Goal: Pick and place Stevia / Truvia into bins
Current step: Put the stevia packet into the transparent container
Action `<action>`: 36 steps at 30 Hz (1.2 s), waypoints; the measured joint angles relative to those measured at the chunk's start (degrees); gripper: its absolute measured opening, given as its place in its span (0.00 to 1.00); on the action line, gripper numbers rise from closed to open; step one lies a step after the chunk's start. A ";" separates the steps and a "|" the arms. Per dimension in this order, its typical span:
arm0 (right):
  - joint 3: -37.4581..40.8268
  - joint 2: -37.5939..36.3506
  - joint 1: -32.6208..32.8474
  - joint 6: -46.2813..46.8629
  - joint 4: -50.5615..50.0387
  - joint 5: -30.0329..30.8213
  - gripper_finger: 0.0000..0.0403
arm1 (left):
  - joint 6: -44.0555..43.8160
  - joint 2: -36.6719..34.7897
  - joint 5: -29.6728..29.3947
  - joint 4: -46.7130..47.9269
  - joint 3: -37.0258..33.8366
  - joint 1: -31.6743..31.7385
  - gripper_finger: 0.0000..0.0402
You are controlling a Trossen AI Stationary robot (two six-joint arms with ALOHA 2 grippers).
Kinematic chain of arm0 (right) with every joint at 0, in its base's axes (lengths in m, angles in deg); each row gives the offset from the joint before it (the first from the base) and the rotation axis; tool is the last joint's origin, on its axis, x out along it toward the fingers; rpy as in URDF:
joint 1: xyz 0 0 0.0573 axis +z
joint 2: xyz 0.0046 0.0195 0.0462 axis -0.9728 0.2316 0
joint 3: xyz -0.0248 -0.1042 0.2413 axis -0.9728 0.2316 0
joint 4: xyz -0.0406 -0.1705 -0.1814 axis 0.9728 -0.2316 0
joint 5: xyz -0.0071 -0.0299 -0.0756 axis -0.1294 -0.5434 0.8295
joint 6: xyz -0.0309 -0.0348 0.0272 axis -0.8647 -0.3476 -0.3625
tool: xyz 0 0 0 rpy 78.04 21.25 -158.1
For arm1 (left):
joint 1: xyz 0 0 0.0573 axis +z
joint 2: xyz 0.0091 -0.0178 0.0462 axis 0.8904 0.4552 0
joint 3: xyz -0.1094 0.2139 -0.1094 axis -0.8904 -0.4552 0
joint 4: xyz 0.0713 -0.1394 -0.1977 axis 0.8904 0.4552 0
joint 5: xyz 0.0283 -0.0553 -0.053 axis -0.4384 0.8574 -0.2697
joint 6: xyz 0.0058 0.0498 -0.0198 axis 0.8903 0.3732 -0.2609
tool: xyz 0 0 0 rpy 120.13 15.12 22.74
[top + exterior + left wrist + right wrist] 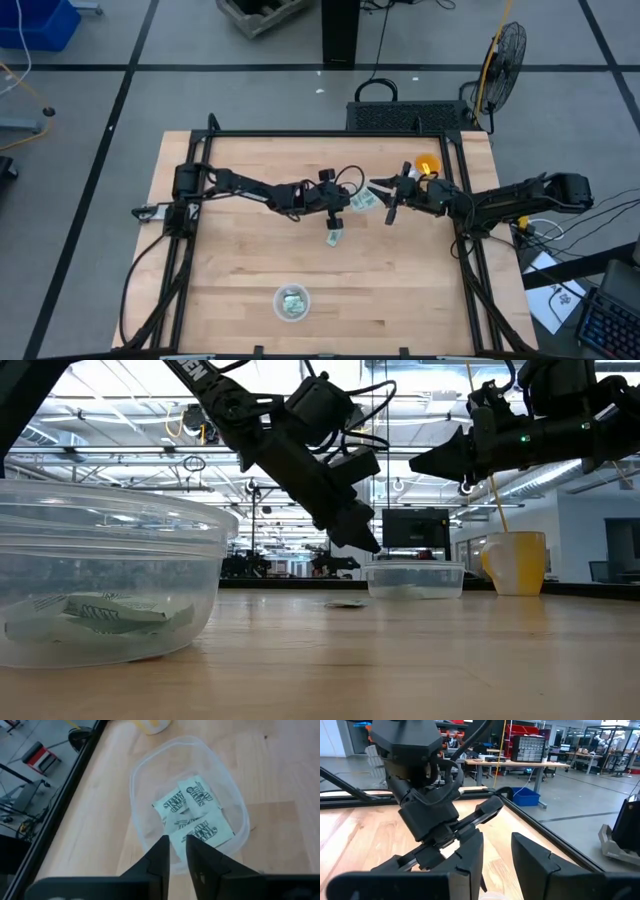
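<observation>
A clear bowl (362, 200) on the far middle of the table holds several green and white sachets (192, 812). A second clear bowl (291, 302) by the near edge also holds sachets (100, 615). One sachet (333, 237) lies flat on the wood between them. My left gripper (337, 205) hovers over the far bowl's left side, tilted down, its fingers (161, 855) a narrow gap apart with nothing between them. My right gripper (388, 200) is in the air just right of that bowl, open and empty, pointing toward the left arm.
A small orange cup (427, 163) stands behind the right gripper near the far right corner. A black frame (320, 133) runs along the table's edges. The two grippers are close together over the far bowl (415, 578). Bare wood lies left and right of the near bowl.
</observation>
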 joint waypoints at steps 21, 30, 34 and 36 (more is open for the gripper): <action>-2.54 0.02 1.53 -0.11 -9.98 -22.75 0.23 | -9.75 -28.42 -3.96 30.89 0.00 -3.93 0.21; -10.23 3.54 10.14 2.14 -17.35 -21.63 0.28 | -12.86 -39.04 -7.80 47.24 -0.01 -3.87 0.21; -12.61 10.15 12.47 3.53 -17.48 -17.71 0.34 | -17.58 -39.87 -8.05 52.58 -2.18 -3.85 0.21; -13.61 13.97 12.59 4.91 -17.42 -16.47 0.37 | -18.62 -39.94 -7.90 51.70 -5.12 -3.92 0.21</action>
